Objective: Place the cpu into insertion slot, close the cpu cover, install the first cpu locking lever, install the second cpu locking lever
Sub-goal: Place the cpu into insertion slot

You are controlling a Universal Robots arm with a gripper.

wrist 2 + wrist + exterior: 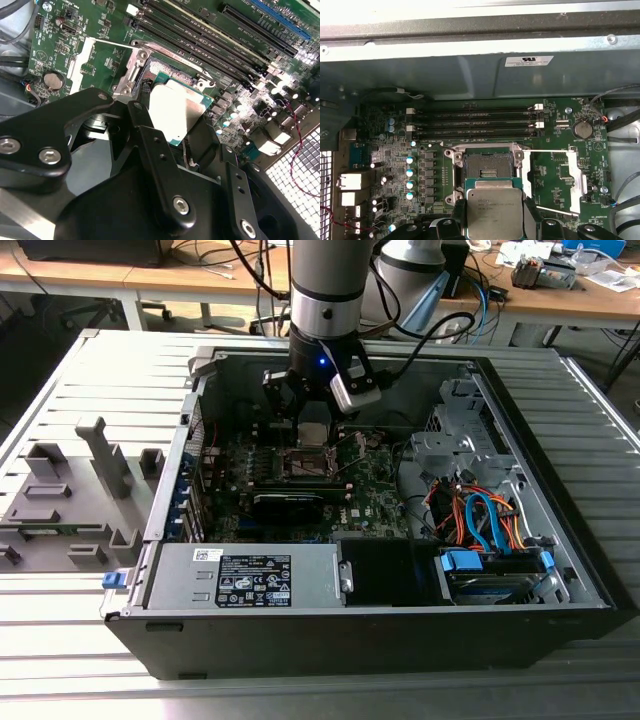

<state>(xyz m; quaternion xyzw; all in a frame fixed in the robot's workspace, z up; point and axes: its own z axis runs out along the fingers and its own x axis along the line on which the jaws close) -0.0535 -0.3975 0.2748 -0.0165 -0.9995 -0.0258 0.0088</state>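
My gripper [312,418] hangs inside the open computer case, shut on the cpu [313,434]. The cpu [495,212] is a flat square chip with a pale metal top, held by its edges between dark fingers [458,215]. It hovers partly over the near edge of the insertion slot [487,161], a dark square socket with a silvery rim. In the second wrist view the cpu [175,112] sits tilted over the insertion slot [170,75]. The cpu cover [575,180], a thin silvery frame, lies swung open beside the socket. Thin wire levers [552,150] stand released along it.
Long black memory slots [475,122] run just beyond the socket. The case wall [470,75] rises behind them. A power supply [245,575] and orange and blue cables [480,515] fill the near side of the case. Grey fixtures [70,490] stand at the exterior view's left.
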